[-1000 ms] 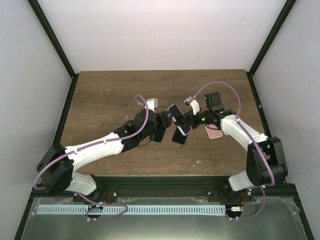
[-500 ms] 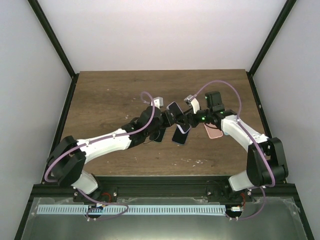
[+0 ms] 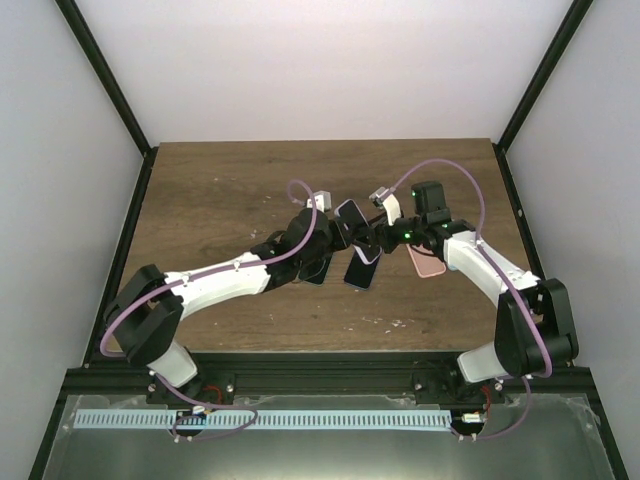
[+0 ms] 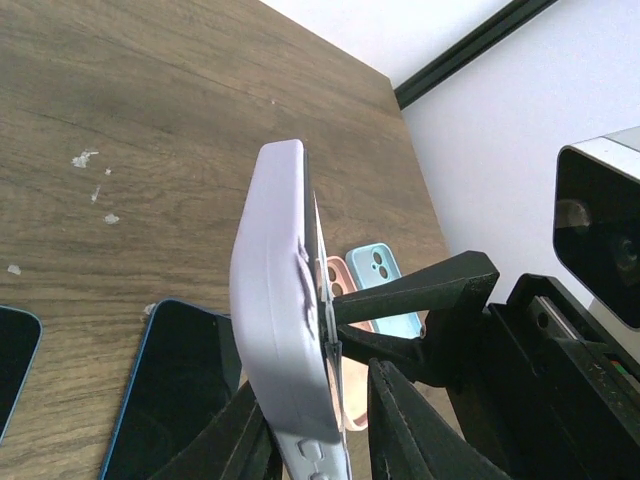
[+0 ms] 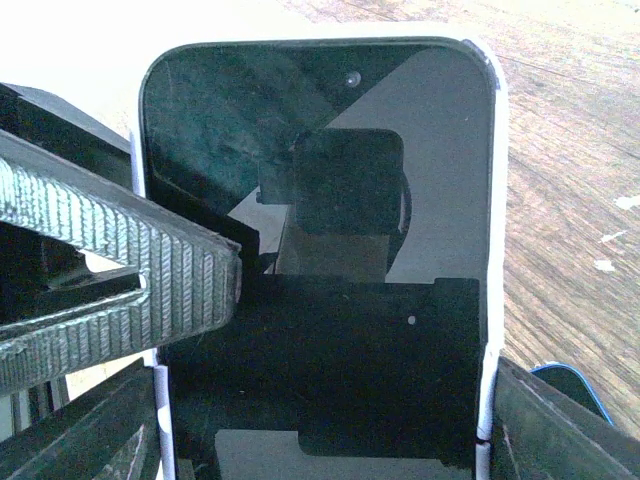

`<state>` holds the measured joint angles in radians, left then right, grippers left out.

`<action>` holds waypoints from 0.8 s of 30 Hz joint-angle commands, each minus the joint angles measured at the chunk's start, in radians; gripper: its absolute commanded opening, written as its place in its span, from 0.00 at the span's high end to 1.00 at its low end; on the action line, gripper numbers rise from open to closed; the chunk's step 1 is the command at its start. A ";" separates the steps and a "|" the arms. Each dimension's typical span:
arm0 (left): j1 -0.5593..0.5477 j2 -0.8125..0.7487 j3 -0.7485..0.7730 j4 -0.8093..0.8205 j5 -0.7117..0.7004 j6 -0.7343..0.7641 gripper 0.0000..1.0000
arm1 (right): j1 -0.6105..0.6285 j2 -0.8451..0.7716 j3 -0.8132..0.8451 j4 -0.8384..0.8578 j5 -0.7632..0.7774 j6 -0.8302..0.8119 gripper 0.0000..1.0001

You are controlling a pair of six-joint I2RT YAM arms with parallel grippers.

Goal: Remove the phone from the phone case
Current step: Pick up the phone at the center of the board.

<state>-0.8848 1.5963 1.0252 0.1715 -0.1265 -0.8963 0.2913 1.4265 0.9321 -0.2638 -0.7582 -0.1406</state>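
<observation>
A phone in a lavender case (image 3: 349, 217) is held upright above the table's middle. In the left wrist view the case (image 4: 275, 300) shows edge-on. My left gripper (image 4: 318, 400) straddles it from below. One finger lies against the case's back, and a small gap shows before the other finger (image 4: 400, 420). In the right wrist view the dark screen (image 5: 330, 250) faces the camera. My right gripper (image 5: 330, 420) is shut on the case's two long sides. The left gripper's ribbed finger (image 5: 110, 270) crosses in front of the screen.
A blue-cased phone (image 3: 362, 270) and another dark phone (image 3: 315, 270) lie face up on the wood under the grippers. An empty pink case (image 3: 428, 262) lies by the right arm. A light blue case (image 4: 385, 285) lies beside it. Cables arch over both wrists.
My left arm has moved right, bringing its jaws around the raised phone. My right gripper has kept hold of the phone and lifted it slightly.
</observation>
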 commanded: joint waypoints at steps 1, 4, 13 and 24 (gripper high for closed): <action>0.008 0.005 0.038 0.039 -0.006 0.011 0.76 | 0.010 -0.035 0.000 0.046 -0.029 -0.009 0.57; 0.012 0.012 0.048 0.037 -0.001 0.012 0.78 | 0.010 -0.042 -0.003 0.050 -0.027 -0.012 0.57; 0.019 0.030 0.062 0.044 -0.001 0.017 0.76 | 0.012 -0.058 -0.007 0.052 -0.009 -0.018 0.57; 0.032 0.015 0.046 0.063 0.036 0.045 0.93 | 0.012 -0.058 -0.002 0.041 -0.002 -0.029 0.48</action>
<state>-0.8646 1.6207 1.0603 0.1883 -0.1158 -0.8852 0.2924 1.3972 0.9264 -0.2401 -0.7315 -0.1478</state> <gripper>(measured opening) 0.120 0.790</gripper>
